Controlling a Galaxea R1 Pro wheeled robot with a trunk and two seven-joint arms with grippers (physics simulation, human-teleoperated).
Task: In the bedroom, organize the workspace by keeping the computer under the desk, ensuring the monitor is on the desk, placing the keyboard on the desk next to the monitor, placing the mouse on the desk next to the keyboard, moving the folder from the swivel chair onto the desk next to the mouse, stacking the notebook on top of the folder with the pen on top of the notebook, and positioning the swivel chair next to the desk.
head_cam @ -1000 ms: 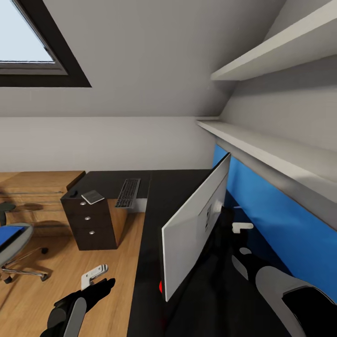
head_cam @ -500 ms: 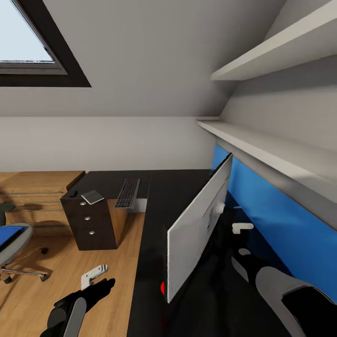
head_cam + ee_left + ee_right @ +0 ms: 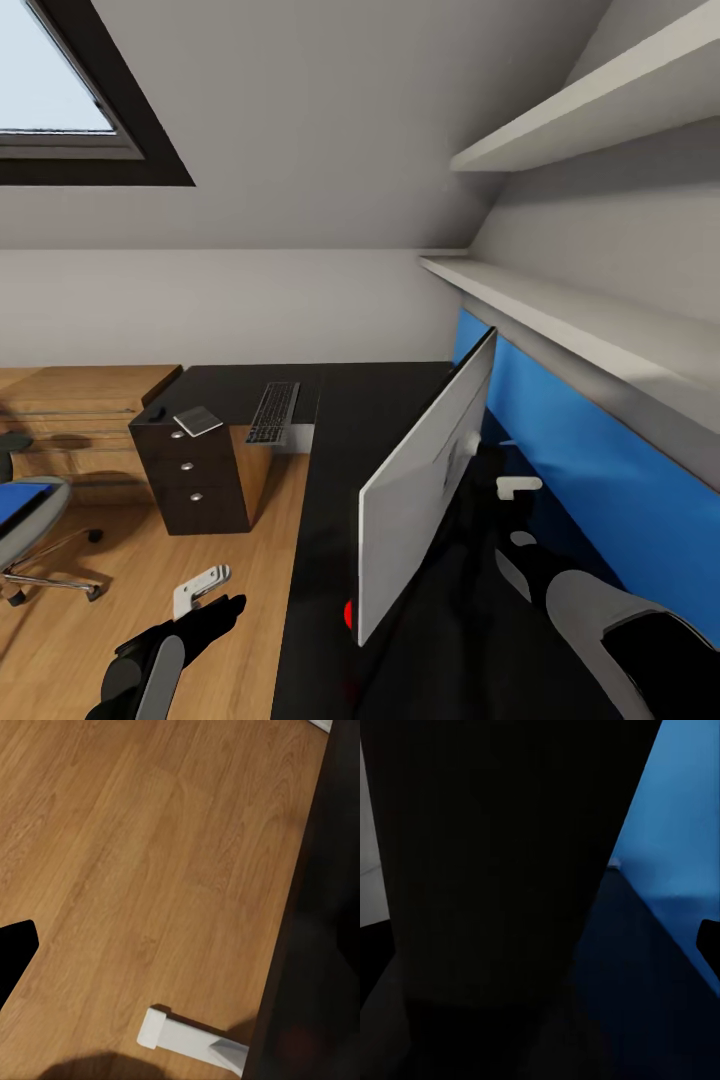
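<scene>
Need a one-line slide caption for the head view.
Monitor tilted on the black desk, right end effector behind it; keyboard at the far end.

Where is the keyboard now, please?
In the head view the keyboard lies on the far wing of the desk, overhanging its near edge, right of the grey notebook and left of the monitor.

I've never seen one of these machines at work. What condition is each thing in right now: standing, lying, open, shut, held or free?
monitor: on the desk, leaning, white back facing us.
keyboard: lying flat on the desk, untouched.
notebook: flat on the drawer unit.
drawer unit: all three drawers shut.
folder: lying on the swivel chair seat.
left end effector: open, empty, above the floor.
right end effector: behind the monitor; grip unclear.
</scene>
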